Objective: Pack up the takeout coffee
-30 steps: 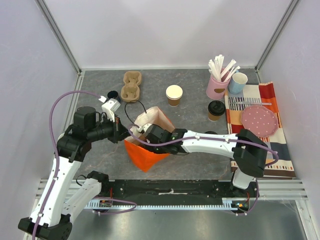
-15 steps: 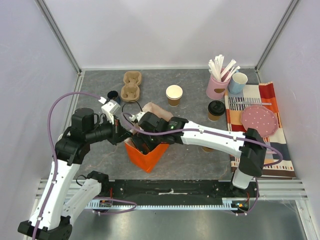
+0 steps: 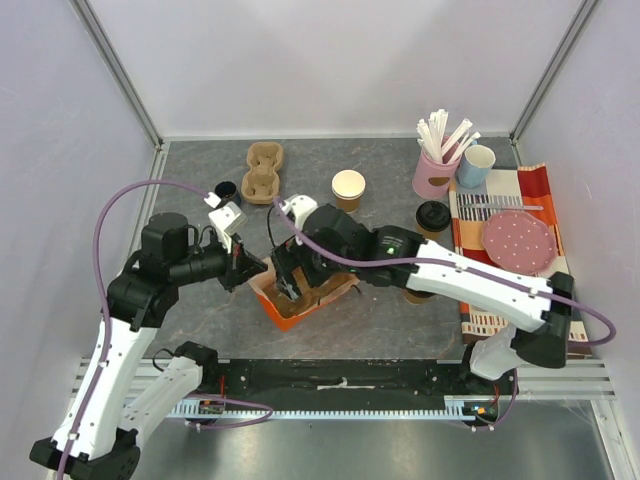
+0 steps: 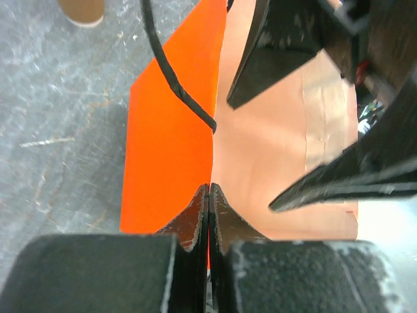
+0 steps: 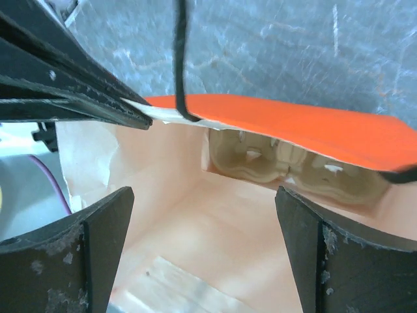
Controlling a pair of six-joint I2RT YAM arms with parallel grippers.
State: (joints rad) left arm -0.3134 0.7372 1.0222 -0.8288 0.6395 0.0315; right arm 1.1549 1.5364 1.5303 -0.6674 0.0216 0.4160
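One kraft cup (image 3: 348, 188) stands open-topped at the back centre, and a second cup (image 3: 432, 220) with a black lid stands to its right. The orange paper bag (image 3: 283, 312) sits between the arms. My left gripper (image 3: 254, 270) is shut on the bag's left rim (image 4: 215, 140), its jaws pressed together on the paper. My right gripper (image 3: 290, 282) hangs open in the bag's mouth with nothing between its fingers (image 5: 107, 228). A pulp cup carrier (image 5: 290, 164) lies at the bottom of the bag.
A second pulp carrier (image 3: 263, 170) and a dark mug (image 3: 226, 189) lie at the back left. A pink cup of straws (image 3: 434, 172), a light blue cup (image 3: 476, 165) and a pink plate (image 3: 518, 238) on a striped cloth (image 3: 505, 205) fill the right side.
My right gripper has opened wide and its arm has swung toward the back, with the fingers still in the bag. The bag has changed shape. The left gripper keeps its pinch on the rim.
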